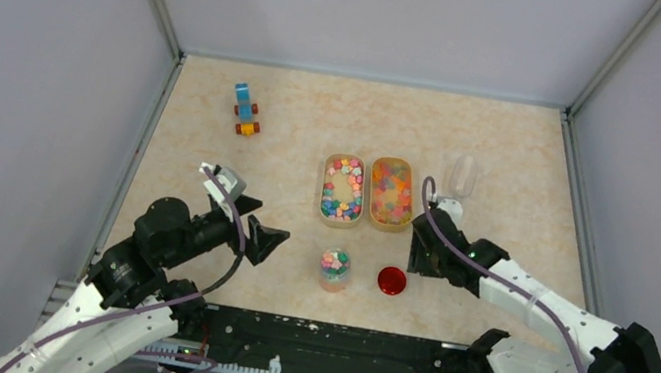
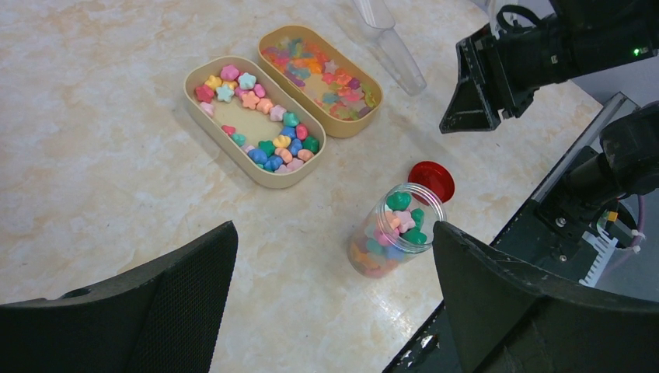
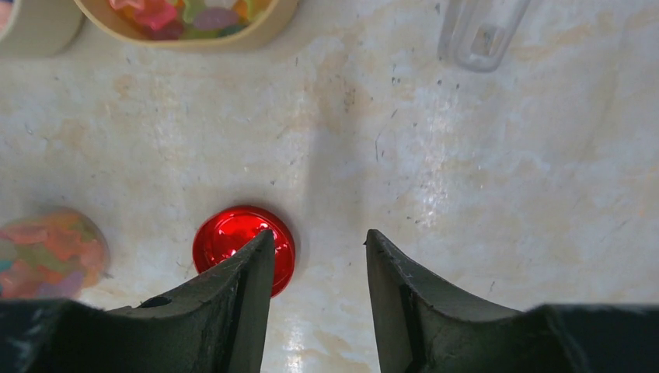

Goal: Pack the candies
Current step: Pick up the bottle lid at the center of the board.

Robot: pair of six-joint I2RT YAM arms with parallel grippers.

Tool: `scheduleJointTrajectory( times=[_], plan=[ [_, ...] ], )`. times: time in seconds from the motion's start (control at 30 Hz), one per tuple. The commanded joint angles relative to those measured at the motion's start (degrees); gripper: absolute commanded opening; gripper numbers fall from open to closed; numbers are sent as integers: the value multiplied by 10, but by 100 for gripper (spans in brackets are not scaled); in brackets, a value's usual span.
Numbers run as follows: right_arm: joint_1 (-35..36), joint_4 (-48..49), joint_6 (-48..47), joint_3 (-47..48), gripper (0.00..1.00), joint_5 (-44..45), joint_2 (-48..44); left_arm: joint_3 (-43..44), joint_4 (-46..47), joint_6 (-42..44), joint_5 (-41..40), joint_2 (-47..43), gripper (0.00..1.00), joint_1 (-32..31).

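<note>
1. Right wrist view: the right gripper (image 3: 319,239) has its jaws partly apart and empty. The red lid (image 3: 233,237) lies flat at their 9 o'clock, half under one finger, and is likely the next pick.
2. The left gripper (image 2: 334,233) gapes wide and holds nothing. It hangs idle well to the left of the open jar (image 2: 388,241).
3. The candies (image 2: 398,221) nearly fill the jar. More sit in two tan trays (image 2: 250,122) at its 12 o'clock.

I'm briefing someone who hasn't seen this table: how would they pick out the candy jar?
Start at the two tan oval trays in the middle of the table. Just toward the near edge from them stands a small clear jar, lidless and nearly full of candies. Unlike the flat red lid beside it, it is upright and see-through.
</note>
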Motion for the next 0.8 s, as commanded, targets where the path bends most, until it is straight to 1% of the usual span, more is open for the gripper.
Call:
scheduleJointTrajectory(
  times=[0.0, 0.2, 0.47, 0.6, 0.77],
  plan=[
    [31, 15, 47, -25, 43, -12, -2, 0, 23, 8, 5, -1, 99, -2],
    [48, 39, 53, -34, 38, -22, 36, -1, 24, 8, 4, -6, 99, -2],
    [53, 76, 60, -41, 37, -30, 67, -1, 24, 8, 4, -9, 99, -2],
    [54, 82, 59, -43, 29, -30, 82, -1, 24, 8, 5, -10, 99, -1],
    [55, 83, 60, -48, 27, -27, 95, -1, 23, 8, 5, -10, 99, -1]
  ],
)
